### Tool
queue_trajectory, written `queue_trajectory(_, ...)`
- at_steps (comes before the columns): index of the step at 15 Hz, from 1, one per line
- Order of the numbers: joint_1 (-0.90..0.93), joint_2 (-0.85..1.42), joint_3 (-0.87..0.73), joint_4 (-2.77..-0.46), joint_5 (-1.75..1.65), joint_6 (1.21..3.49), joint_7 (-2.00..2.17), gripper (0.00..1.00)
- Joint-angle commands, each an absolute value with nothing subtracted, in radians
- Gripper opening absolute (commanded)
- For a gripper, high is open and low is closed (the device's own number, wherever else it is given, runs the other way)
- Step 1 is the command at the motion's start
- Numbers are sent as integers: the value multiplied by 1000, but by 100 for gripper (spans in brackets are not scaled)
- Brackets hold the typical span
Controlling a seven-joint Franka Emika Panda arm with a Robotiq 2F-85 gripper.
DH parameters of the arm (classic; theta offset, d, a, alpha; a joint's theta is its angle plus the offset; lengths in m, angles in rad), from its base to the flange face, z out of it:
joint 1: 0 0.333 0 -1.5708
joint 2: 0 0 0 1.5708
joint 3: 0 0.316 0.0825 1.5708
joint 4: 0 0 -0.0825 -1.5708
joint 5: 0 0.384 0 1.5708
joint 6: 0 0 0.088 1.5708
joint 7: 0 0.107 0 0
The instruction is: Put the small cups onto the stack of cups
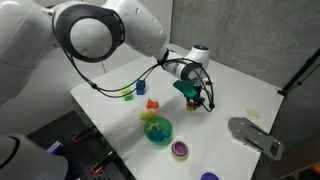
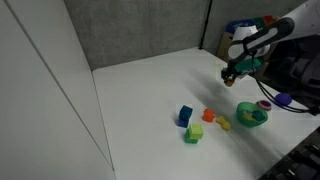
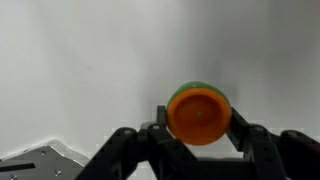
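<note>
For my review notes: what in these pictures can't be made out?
- Wrist view: the green thing behind the orange cup in the gripper, mostly hidden by the cup.
- Exterior view: the teal bowl's contents, too small and blurred.
- Exterior view: a purple object, cut off by the bottom edge.

The arm (image 1: 135, 30) stretches forward with its wrist bent downward, so the gripper (image 1: 198, 98) points down. Its fingers (image 3: 247, 135) are clamped around the small orange cup (image 3: 198, 113).
</note>
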State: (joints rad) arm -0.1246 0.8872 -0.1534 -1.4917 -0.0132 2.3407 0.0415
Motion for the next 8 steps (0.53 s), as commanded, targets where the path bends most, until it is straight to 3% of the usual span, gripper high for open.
queue_trajectory(1, -125, 716, -168, -1707, -44, 2394, 31, 34)
queue_trajectory(8, -131, 562, -225, -1982, -106, 2526, 39, 34)
